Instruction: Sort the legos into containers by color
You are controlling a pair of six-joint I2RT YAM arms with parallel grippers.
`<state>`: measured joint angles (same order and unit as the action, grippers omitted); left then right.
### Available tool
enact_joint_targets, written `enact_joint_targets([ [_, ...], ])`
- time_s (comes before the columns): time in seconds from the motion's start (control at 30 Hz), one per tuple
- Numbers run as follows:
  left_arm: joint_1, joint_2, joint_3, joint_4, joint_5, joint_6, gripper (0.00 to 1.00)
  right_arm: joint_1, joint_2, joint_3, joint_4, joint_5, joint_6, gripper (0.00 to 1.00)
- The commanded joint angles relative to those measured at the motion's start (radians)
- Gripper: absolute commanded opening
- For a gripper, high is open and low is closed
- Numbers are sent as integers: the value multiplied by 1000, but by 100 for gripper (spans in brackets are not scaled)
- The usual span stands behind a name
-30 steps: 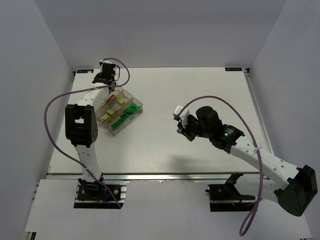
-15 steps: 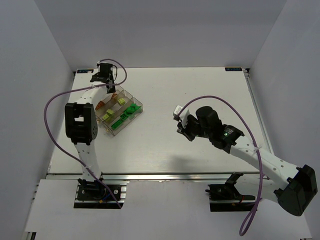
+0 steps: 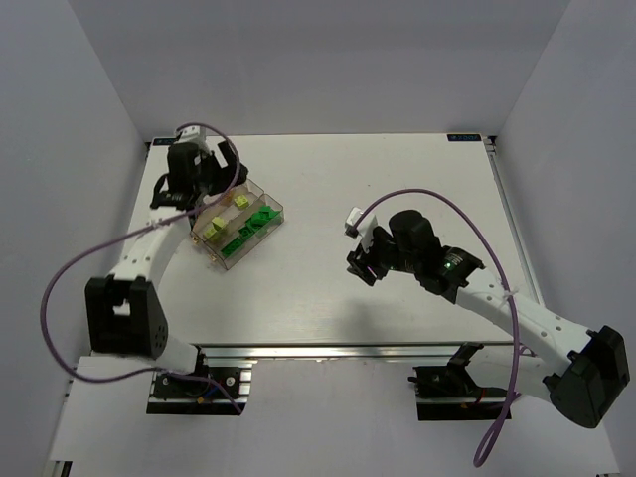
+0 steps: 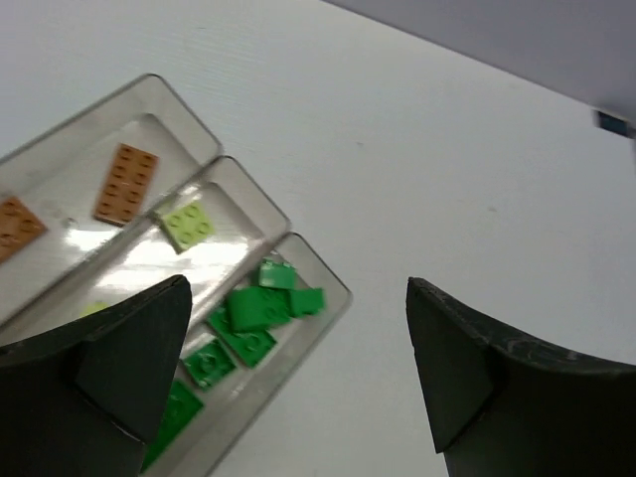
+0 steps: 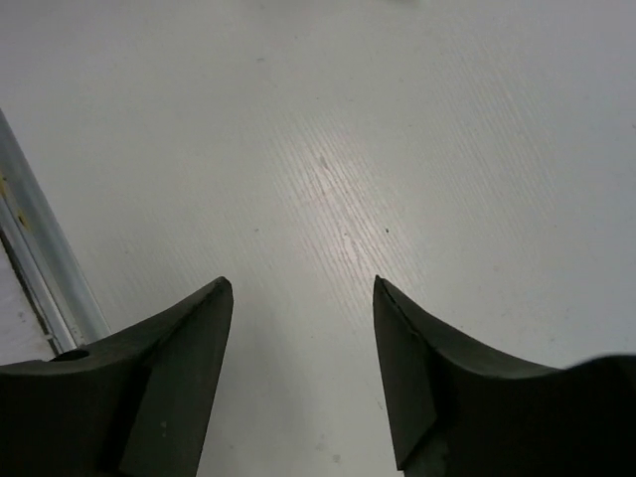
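At table far-left, clear tray [image 3: 260, 238] sits with its long axis diagonal, near-left to far-right. It has three narrow compartments side by side. The left wrist view shows orange legos [image 4: 126, 184] in the outer lane, a lime lego [image 4: 189, 224] in the middle lane and green legos [image 4: 263, 303] piled in the lane nearest table centre.

Left gripper [image 3: 217, 177] hovers just beside the tray's far-left side, jaws spread wide, nothing between them. From those jaws the tray lies below and slightly left, lanes running across the jaw gap at an angle. Right gripper [image 3: 360, 260] is at mid-table, well apart from the tray, jaws parted and empty, only bare table [image 5: 417, 149] under them.

No loose brick shows on the table in any view. My read is that sorting looks finished or nearly so. If a brick is left, the left arm is the nearer one to the tray. Brick count in the near end of the lanes is hidden behind the left finger.
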<state>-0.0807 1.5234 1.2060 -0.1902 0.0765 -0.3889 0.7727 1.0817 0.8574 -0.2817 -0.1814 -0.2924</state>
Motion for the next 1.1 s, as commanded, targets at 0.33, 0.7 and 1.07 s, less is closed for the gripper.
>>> enact_joint_targets([
  [0.33, -11, -494, -437, 463, 361, -252, 98, -35, -178, -49, 252, 255, 114, 89],
  [0.7, -34, -485, -431, 509, 476, -303, 98, -35, -178, -81, 308, 293, 196, 89],
  [1.07, -34, -462, -428, 506, 488, -306, 98, -33, -210, -113, 368, 349, 217, 89],
])
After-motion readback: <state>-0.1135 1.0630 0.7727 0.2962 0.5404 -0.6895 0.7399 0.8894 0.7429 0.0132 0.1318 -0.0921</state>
